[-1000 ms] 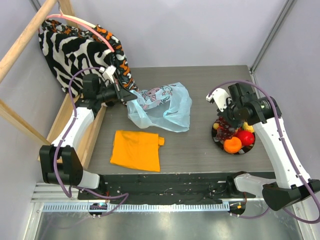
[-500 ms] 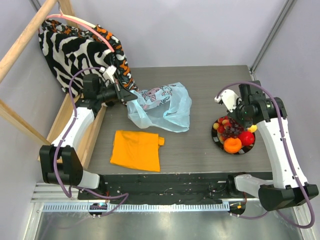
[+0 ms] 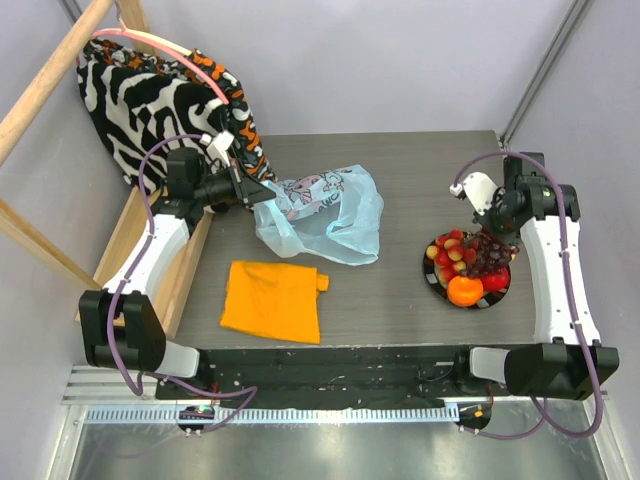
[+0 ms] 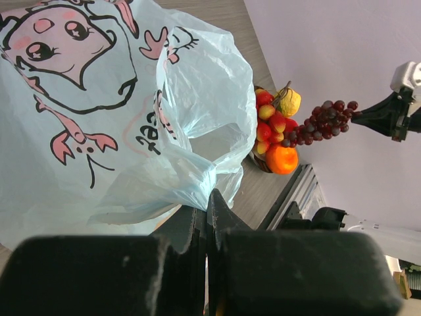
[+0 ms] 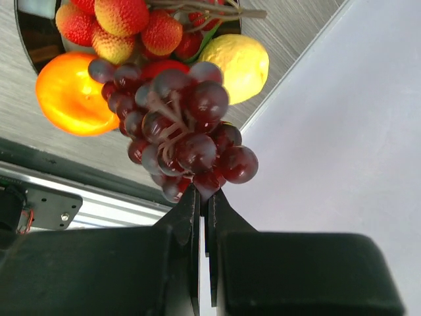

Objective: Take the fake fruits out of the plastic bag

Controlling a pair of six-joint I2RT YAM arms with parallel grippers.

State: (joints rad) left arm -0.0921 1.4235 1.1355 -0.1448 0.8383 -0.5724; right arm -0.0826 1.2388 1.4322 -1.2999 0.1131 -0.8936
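Grey table (image 3: 400, 165); right gripper (image 5: 202, 197) pinched shut on grape bunch (image 5: 184, 125), bunch trailing from the jaws toward dish (image 3: 428, 272) of fake fruits (image 3: 462, 270) just below; left gripper (image 4: 207, 201) clamps plastic bag (image 4: 99, 118) edge, well apart; no fruit visible in bag.

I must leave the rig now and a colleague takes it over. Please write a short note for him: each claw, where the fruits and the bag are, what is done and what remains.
The left claw is shut on an edge of the plastic bag, which lies on the table.
The right claw is shut on one end of the grape bunch, which hangs over the plate.
Done: orange, lemon and lychees lie on the plate. No fruit shape shows through the bag.
Left: set the grapes down on the plate, open, check the bag is empty, then release it.
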